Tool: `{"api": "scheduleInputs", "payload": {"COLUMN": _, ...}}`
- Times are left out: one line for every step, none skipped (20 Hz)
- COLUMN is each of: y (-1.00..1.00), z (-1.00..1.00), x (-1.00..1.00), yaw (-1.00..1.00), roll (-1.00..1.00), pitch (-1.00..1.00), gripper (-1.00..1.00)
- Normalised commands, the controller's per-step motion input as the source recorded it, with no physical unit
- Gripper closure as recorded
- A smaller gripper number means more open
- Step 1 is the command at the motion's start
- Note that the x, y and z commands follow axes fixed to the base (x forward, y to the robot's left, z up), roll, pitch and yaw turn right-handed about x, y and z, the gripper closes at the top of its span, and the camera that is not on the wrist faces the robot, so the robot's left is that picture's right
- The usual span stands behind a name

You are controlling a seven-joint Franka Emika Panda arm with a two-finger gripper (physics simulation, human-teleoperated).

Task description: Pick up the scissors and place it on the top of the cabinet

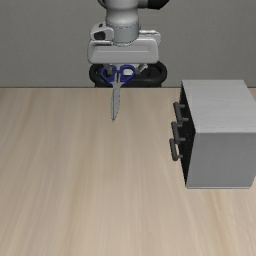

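Note:
The scissors (116, 98) have blue handles and grey blades. They hang with the blades pointing down, over the far edge of the table in the middle of the exterior view. My gripper (120, 70) is directly above them and shut on the blue handles, just under the white hand. The grey cabinet (215, 135) stands on the table at the exterior view's right, its flat top (212, 94) bare. The scissors hang well to the left of the cabinet, about level with its top.
The cabinet's drawer fronts with dark handles (177, 128) face the exterior view's left. The wooden table (80, 180) spreads out in front of the arm. The robot's dark base (150, 76) sits behind the scissors.

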Motion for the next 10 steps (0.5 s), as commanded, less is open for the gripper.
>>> {"api": "scheduleInputs", "payload": {"y": 1.00, "z": 0.00, "x": 0.00, "yaw": 0.00, "roll": 0.00, "pitch": 0.00, "gripper": 1.00}}
{"api": "scheduleInputs", "payload": {"y": 1.00, "z": 0.00, "x": 0.00, "yaw": 0.00, "roll": 0.00, "pitch": 0.00, "gripper": 1.00}}
{"api": "scheduleInputs", "payload": {"y": 1.00, "z": 0.00, "x": 0.00, "yaw": 0.00, "roll": 0.00, "pitch": 0.00, "gripper": 1.00}}
{"api": "scheduleInputs", "payload": {"y": 1.00, "z": 0.00, "x": 0.00, "yaw": 0.00, "roll": 0.00, "pitch": 0.00, "gripper": 1.00}}
{"api": "scheduleInputs", "payload": {"y": 1.00, "z": 0.00, "x": 0.00, "yaw": 0.00, "roll": 0.00, "pitch": 0.00, "gripper": 1.00}}
{"api": "scheduleInputs", "payload": {"y": 1.00, "z": 0.00, "x": 0.00, "yaw": 0.00, "roll": 0.00, "pitch": 0.00, "gripper": 1.00}}
{"api": "scheduleInputs", "payload": {"y": 1.00, "z": 0.00, "x": 0.00, "yaw": 0.00, "roll": 0.00, "pitch": 0.00, "gripper": 1.00}}
{"api": "scheduleInputs", "payload": {"y": 1.00, "z": 0.00, "x": 0.00, "yaw": 0.00, "roll": 0.00, "pitch": 0.00, "gripper": 1.00}}
{"api": "scheduleInputs", "payload": {"y": 1.00, "z": 0.00, "x": 0.00, "yaw": 0.00, "roll": 0.00, "pitch": 0.00, "gripper": 1.00}}
{"api": "scheduleInputs", "payload": {"y": 1.00, "z": 0.00, "x": 0.00, "yaw": 0.00, "roll": 0.00, "pitch": 0.00, "gripper": 1.00}}
